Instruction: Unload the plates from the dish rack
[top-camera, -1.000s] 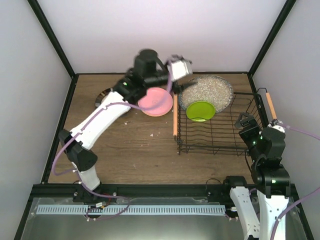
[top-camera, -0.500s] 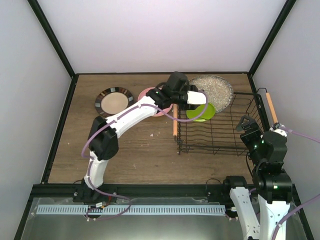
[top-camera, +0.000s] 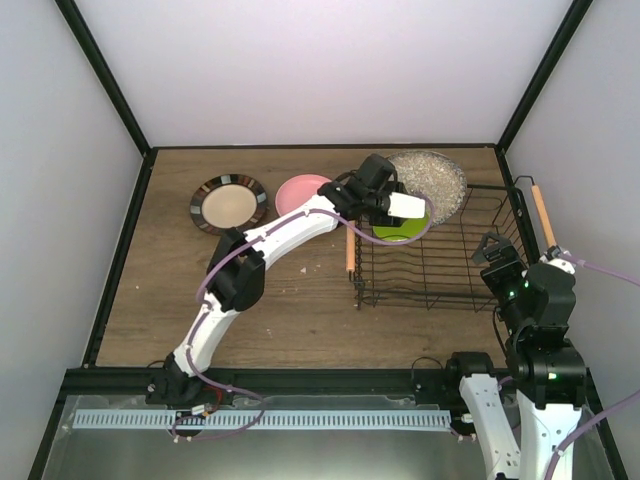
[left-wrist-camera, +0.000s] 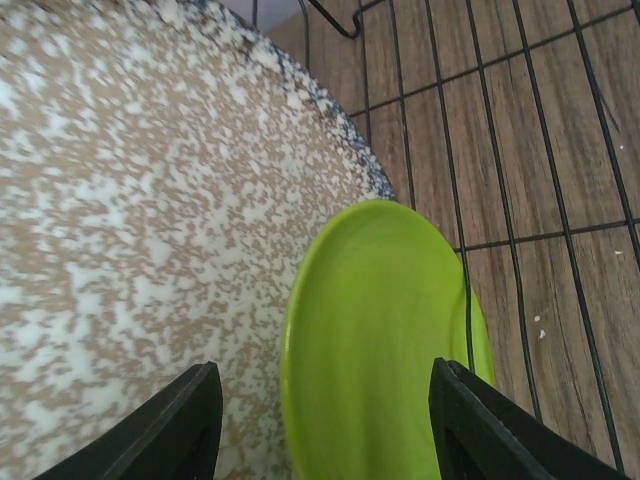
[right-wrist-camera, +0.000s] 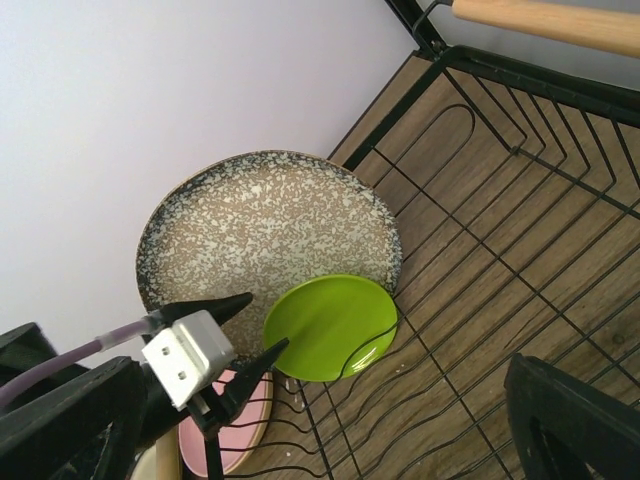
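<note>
The black wire dish rack (top-camera: 440, 292) stands at the right of the table. A small lime green plate (top-camera: 402, 228) stands on edge in it, leaning against the large speckled grey plate (top-camera: 428, 178). My left gripper (top-camera: 408, 207) is open just above the lime plate (left-wrist-camera: 380, 340), one finger on each side of its upper edge, not touching it. The right wrist view shows the left gripper (right-wrist-camera: 266, 322), the lime plate (right-wrist-camera: 330, 325) and the speckled plate (right-wrist-camera: 270, 215). My right gripper (top-camera: 490, 247) is open and empty above the rack's right side.
A pink plate (top-camera: 298, 190), with a pale rim showing under it, lies on the table left of the rack. A cream plate with a dark brown rim (top-camera: 228, 203) lies further left. The rack has wooden rod handles on its left (top-camera: 348, 245) and right (top-camera: 541, 212). Walls enclose the table.
My left arm has come down to the rack, and its open jaws now straddle the lime green plate. The right arm has hardly moved.
</note>
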